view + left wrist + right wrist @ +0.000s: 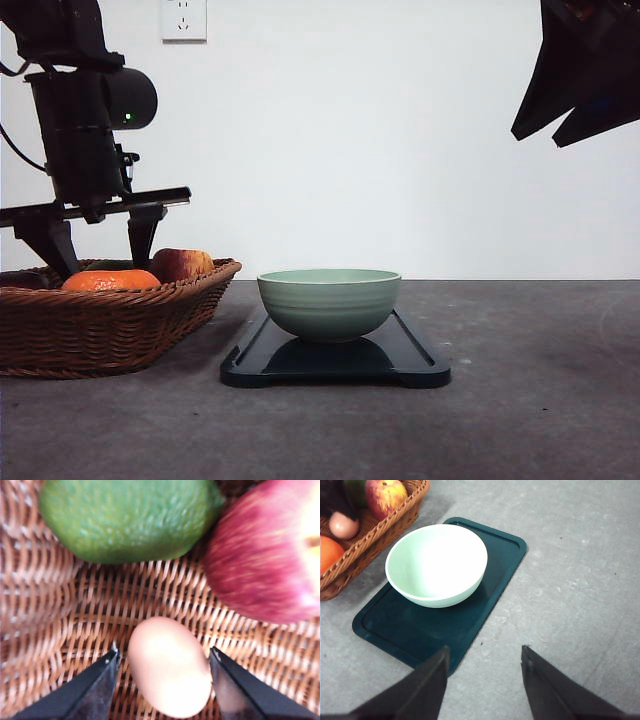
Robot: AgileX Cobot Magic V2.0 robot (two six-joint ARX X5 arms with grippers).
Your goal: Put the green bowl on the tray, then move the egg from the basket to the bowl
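Observation:
The pale green bowl sits upright on the dark tray, toward its basket end. A beige egg lies on the woven floor of the wicker basket. My left gripper reaches down into the basket and is open, one finger on each side of the egg with small gaps showing. In the right wrist view the egg lies in the basket beside the left gripper's dark fingers. My right gripper is open and empty, high above the table off the tray's edge.
The basket also holds an orange, a red apple and a green citrus fruit, both close to the egg. The right arm hangs at the upper right. Grey tabletop lies open to the right of the tray.

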